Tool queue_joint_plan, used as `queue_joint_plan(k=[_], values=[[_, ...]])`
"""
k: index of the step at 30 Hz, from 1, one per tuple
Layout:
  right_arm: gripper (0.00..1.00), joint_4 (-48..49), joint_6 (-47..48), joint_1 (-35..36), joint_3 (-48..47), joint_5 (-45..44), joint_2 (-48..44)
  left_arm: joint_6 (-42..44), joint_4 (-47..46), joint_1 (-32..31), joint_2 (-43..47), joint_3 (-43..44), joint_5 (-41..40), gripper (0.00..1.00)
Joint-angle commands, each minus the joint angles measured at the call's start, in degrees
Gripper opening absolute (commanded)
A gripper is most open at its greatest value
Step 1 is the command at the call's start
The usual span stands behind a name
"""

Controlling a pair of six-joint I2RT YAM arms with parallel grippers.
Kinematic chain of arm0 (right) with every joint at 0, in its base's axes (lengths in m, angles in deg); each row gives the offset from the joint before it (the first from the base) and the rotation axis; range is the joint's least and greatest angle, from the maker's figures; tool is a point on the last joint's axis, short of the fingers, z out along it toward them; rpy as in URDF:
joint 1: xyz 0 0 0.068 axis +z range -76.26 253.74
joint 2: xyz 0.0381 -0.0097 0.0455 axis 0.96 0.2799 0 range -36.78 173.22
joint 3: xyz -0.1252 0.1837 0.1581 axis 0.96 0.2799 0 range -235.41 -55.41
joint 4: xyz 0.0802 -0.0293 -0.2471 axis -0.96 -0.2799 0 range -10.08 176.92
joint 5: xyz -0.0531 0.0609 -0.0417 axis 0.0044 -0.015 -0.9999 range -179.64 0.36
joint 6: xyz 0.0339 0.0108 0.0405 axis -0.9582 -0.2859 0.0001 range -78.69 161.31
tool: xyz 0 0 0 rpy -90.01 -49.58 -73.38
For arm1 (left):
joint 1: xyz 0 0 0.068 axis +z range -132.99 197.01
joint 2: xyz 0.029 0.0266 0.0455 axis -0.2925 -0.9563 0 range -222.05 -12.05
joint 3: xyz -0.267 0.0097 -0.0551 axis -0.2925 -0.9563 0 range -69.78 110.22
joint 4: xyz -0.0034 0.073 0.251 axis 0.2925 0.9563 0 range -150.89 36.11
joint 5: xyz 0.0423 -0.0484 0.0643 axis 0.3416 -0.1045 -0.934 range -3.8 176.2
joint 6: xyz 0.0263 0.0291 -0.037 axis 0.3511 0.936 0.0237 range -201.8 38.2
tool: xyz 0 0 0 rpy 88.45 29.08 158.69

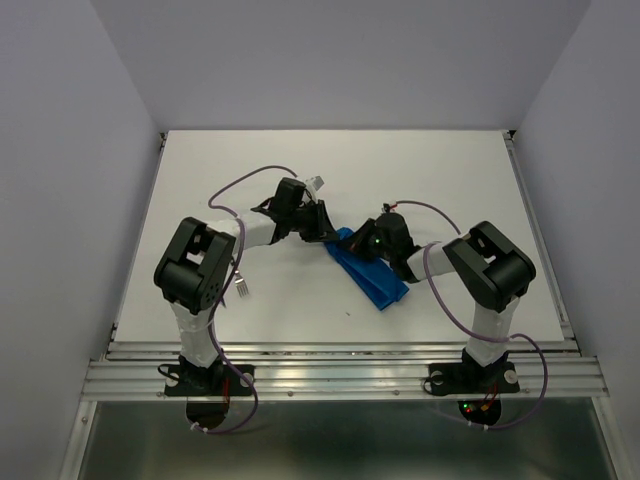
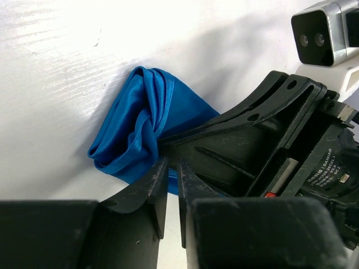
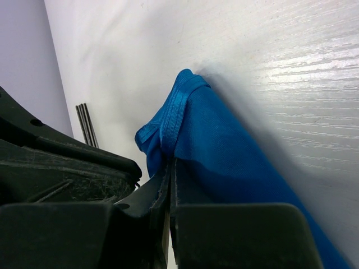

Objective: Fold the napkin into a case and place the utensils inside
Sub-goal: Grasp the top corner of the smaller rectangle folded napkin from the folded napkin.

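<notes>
Closest to you, both arm bases sit on the metal rail point(image 1: 340, 372) at the near edge of the white table point(image 1: 450, 180). Just past it, a fork point(image 1: 242, 288) lies flat on the table beside the left arm's elbow, well apart from the cloth.

Further in, right of centre, you find the napkin point(image 1: 375, 280). It is folded into a narrow blue strip that runs diagonally, its near end pointing toward the right arm and its far end reaching the middle of the table. Both grippers meet at that far end.

Your right gripper point(image 1: 362, 246) comes in from the right. In its wrist view its fingers point(image 3: 151, 196) are pressed together on a hemmed edge of the napkin point(image 3: 224, 145), and the cloth rises in a peak above the pinch.

Your left gripper point(image 1: 325, 234) comes in from the left, almost touching the right one. In its wrist view its fingers point(image 2: 152, 185) stand nearly together, with a sliver of blue showing through the slit between them. The napkin point(image 2: 140, 123) bunches in creased folds just beyond the tips.

Beyond the grippers the table runs to the back wall.
</notes>
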Motion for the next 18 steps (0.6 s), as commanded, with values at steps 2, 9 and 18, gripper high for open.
queue_joint_plan(k=[2,9,18], values=[[0.03,1.55,0.4,0.54,-2.06,-0.07,0.32,1.47,1.56,-0.27,3.38,2.12,-1.04,0.21],[0.03,1.55,0.4,0.54,-2.23,0.19,0.76,3.05,7.01,-0.45,4.61,3.61,-7.36,0.3],[0.03,1.55,0.22,0.54,-2.41,0.11,1.2,3.58,8.69,-1.59,3.82,4.67,-8.33,0.32]])
